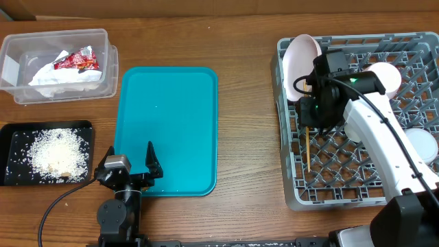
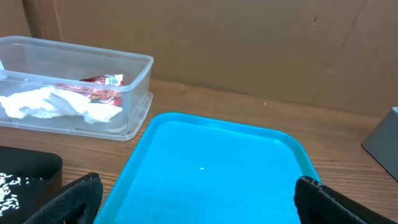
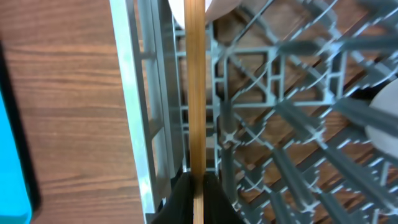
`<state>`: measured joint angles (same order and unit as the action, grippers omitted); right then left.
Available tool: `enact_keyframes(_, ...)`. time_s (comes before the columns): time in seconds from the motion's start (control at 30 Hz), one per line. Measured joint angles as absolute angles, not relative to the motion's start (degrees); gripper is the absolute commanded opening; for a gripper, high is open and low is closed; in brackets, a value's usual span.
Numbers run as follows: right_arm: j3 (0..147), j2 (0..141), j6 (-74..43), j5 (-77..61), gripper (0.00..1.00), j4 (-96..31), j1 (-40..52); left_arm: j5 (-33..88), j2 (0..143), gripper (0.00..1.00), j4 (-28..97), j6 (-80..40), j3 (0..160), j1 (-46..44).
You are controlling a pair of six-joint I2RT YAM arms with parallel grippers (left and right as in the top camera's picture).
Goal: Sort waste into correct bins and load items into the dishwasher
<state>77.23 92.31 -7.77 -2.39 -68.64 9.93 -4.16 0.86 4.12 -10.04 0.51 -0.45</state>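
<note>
The grey dishwasher rack (image 1: 329, 200) fills the right side. A pale plate (image 1: 302, 65) stands on edge in its back left corner, with a white round dish (image 1: 387, 77) behind my arm and a greyish bowl (image 1: 425, 145) at the right edge. My right gripper (image 1: 312, 115) (image 3: 198, 182) hovers over the rack's left side, shut on a thin wooden stick (image 1: 309, 149) (image 3: 194, 93) that runs along the rack wall (image 3: 134, 93). The clear tub (image 1: 58, 65) (image 2: 140, 74) holds white napkins (image 2: 43, 102) and a red wrapper (image 1: 77, 60) (image 2: 93, 87). Rice (image 1: 58, 152) lies in the black tray (image 1: 10, 130). My left gripper (image 1: 130, 163) (image 2: 199, 202) is open at the teal tray's near edge.
The teal serving tray (image 1: 168, 130) (image 2: 211, 168) lies between the bins and the rack, with a speck or two on it. Bare wooden table separates it from the rack. A cardboard wall stands behind the table in the left wrist view.
</note>
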Motion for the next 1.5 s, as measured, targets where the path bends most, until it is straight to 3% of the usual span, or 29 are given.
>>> enact_keyframes(0.83, 76.4, 91.8, -7.9, -8.1, 0.05, -68.9, 9.4, -4.2, 0.9, 1.0, 4.1, -10.0, 0.5, -0.4)
enact_keyframes(1.4, 75.2, 56.6, -15.7, -6.6, 0.1, -72.5, 9.4, -4.2, 0.9, 1.0, 4.1, -10.0, 0.5, -0.4)
enact_keyframes(1.47, 72.2, 52.1, -16.7, -5.9, 0.17, -72.2, 9.4, -4.2, 0.9, 1.0, 4.2, -10.0, 0.5, -0.5)
enact_keyframes(1.5, 71.2, 51.0, -16.8, -5.9, 0.49, -72.4, 9.4, -4.2, 0.9, 1.0, 4.1, -10.0, 0.5, -0.5)
